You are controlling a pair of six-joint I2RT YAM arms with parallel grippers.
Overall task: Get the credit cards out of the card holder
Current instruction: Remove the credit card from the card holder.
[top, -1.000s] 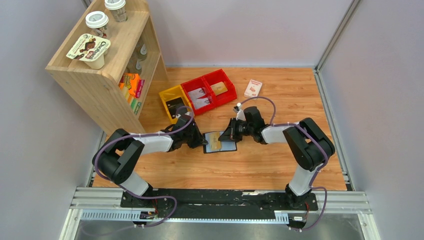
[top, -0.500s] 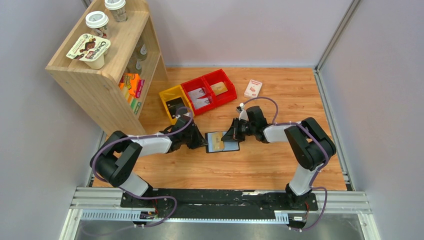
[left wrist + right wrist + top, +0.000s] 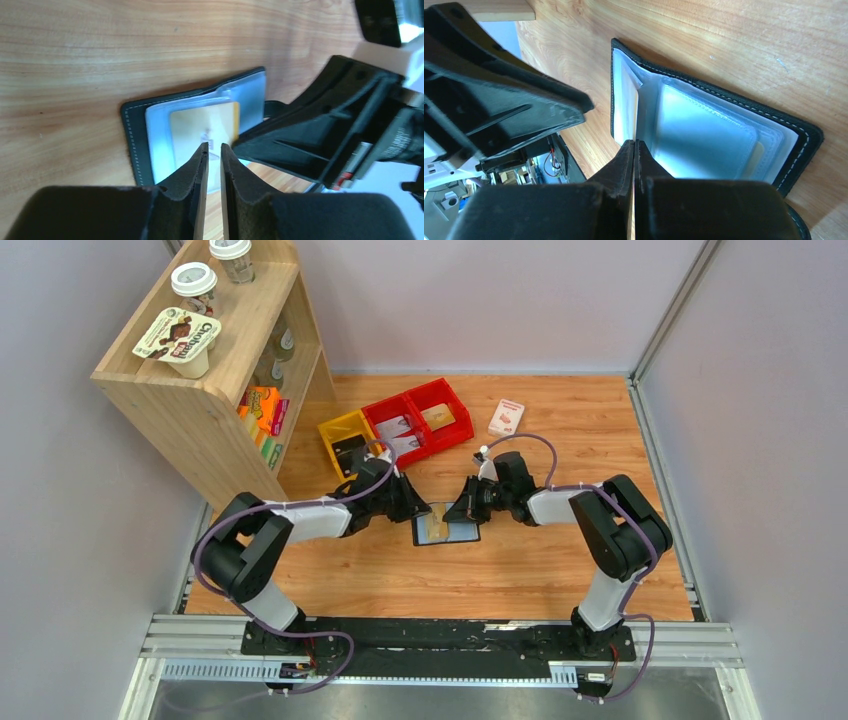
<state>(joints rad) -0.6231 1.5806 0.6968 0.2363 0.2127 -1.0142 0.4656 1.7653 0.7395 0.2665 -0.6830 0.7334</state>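
Card holder [image 3: 445, 528] lies open on the table [image 3: 520, 570], its long axis running from one pincer to the other. The left pincer [image 3: 210, 146], jaws narrowly parted and empty, is nearer the tan credit card [image 3: 204, 134], which lies sleeved straight ahead of it. The right pincer [image 3: 634, 145] is closed over the holder's right half.

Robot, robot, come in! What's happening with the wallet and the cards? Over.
Left gripper open a crack, empty, over the wallet. Right gripper shut at its clear sleeves. Tan card in its pocket, not out. Nothing else on the wallet.
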